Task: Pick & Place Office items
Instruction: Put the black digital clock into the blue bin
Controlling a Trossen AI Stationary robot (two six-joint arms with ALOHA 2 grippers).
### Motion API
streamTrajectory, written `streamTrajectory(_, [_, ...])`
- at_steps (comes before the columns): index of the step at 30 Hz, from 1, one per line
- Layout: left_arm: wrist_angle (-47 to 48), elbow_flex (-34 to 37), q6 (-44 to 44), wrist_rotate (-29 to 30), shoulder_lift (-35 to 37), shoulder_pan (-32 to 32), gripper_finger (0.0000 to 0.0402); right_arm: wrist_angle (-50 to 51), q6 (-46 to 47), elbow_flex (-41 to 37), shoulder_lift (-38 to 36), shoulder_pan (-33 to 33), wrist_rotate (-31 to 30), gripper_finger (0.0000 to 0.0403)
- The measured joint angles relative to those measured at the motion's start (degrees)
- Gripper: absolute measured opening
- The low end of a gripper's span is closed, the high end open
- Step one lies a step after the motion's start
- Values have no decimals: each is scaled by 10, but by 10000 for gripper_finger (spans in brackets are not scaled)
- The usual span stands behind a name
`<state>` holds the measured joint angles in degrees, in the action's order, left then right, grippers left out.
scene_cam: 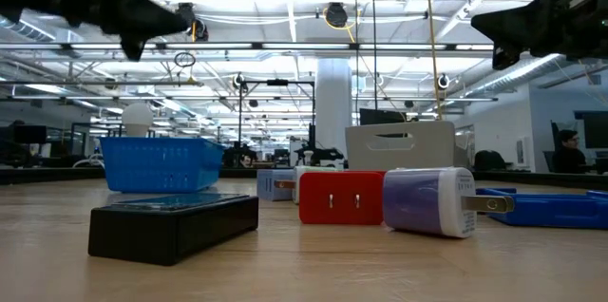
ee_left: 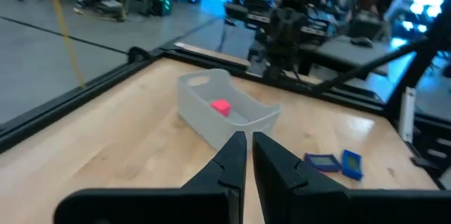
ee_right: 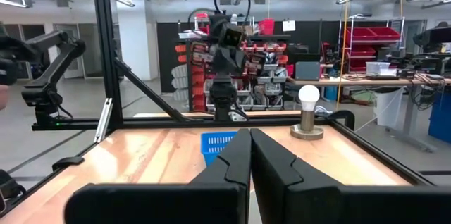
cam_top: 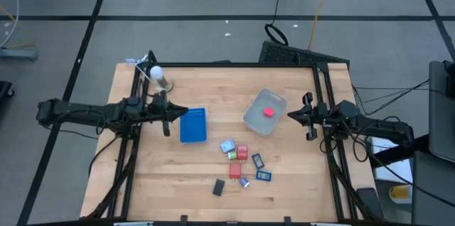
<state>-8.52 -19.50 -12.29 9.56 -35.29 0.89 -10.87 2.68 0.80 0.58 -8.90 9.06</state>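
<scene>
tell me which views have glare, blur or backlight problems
Low view: bright ceiling lights put both arms in silhouette, and the black block close to the lens looks soft. Left wrist view: the room behind the clear tub is blurred, with blue glare at top right. High view: evenly lit, faint shadows.

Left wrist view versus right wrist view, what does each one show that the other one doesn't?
Only the left wrist view shows the clear grey plastic tub with a small red block inside it, plus two small flat blue pieces lying on the wooden table. Only the right wrist view shows the blue mesh basket and the white light bulb on a round base. Both look across the table past their own shut gripper, left and right, with the opposite arm at the far edge.
</scene>
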Motion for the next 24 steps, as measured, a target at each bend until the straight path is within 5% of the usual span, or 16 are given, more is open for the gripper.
streamTrajectory(13, [82,-206,-14,-1,-255,88,26,0,21,0,0,0,-2,0])
streamTrajectory(24, [115,-300,11,-29,-446,189,27,-13,31,0,0,0,-2,0])
